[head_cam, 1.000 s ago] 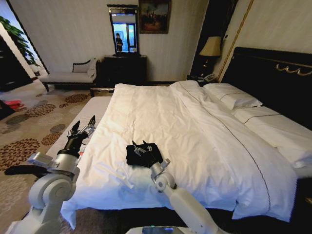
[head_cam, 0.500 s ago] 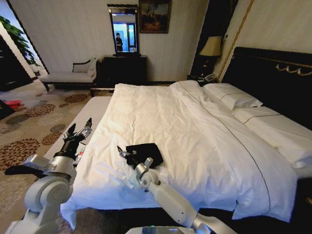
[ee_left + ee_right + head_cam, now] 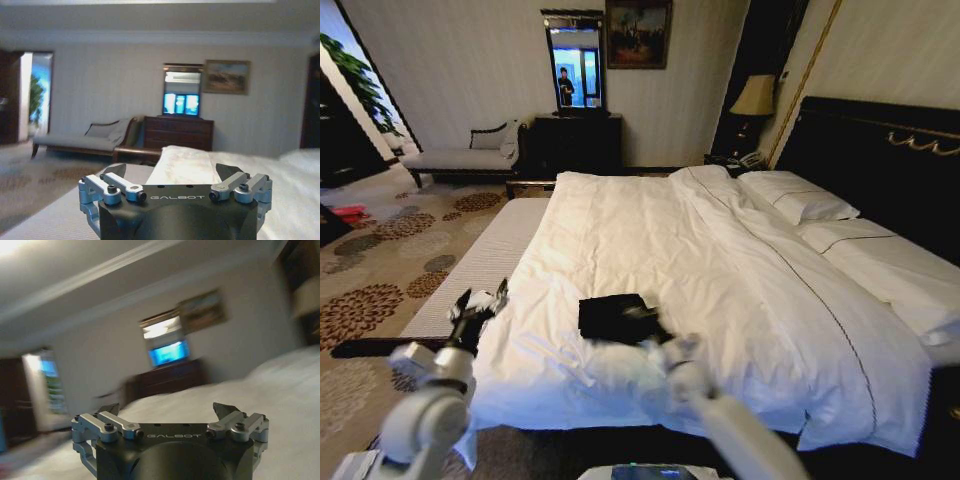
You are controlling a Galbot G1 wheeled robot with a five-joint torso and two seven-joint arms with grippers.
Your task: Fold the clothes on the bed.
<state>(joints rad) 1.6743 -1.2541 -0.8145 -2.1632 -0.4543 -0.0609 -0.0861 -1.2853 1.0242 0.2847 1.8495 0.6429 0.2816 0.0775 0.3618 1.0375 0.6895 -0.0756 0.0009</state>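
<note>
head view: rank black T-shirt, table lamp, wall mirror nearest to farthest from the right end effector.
From the right end effector, low at the bed's near edge:
1. Black T-shirt, lying on the duvet, right beside it on its left.
2. Table lamp, far off by the headboard on the right.
3. Wall mirror, on the far wall above the dresser.

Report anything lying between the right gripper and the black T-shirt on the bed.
Nothing visible does. The right gripper, open, sits at the black T-shirt's near right corner, with just white duvet around them.
</note>
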